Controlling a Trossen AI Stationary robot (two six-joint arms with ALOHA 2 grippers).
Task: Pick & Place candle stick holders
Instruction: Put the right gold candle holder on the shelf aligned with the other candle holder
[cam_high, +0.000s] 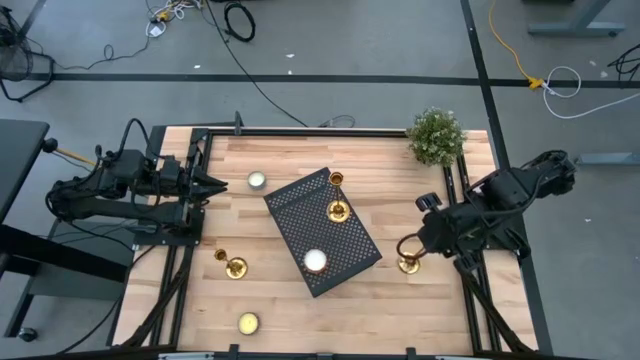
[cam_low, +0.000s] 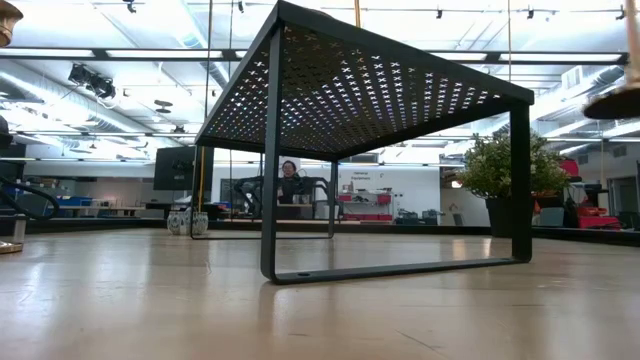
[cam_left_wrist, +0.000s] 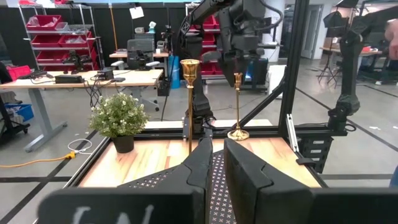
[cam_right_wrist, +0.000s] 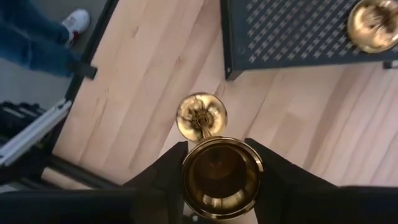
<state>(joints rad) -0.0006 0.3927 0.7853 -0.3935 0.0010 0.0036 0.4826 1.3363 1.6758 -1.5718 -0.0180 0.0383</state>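
My right gripper (cam_high: 408, 248) hangs near the table's right edge, shut on a gold candlestick holder (cam_left_wrist: 237, 106). It also shows in the left wrist view (cam_left_wrist: 238, 65). A second gold holder (cam_high: 337, 208) stands upright on its round base on the black perforated stand (cam_high: 290, 215) in the middle. A third gold holder (cam_high: 232, 265) stands on the wood at the front left. My left gripper (cam_high: 218, 185) waits at the table's left edge, shut and empty, pointing toward the stand. My right gripper pinches the holder's small cup top (cam_right_wrist: 221, 174) between its two fingers, coming from above and pointing down. The holder hangs upright below the fingers, stem down. Its round base (cam_right_wrist: 201, 115) is lifted clear of the wood, as the low view shows (cam_low: 612, 102).
A white tealight (cam_high: 315, 261) lies on the stand. Another tealight (cam_high: 257, 180) lies on the wood at the far left, and a yellowish one (cam_high: 248, 323) lies at the front left. A potted plant (cam_high: 436, 135) stands at the far right corner. Black frame rails (cam_high: 468, 290) run along both sides.
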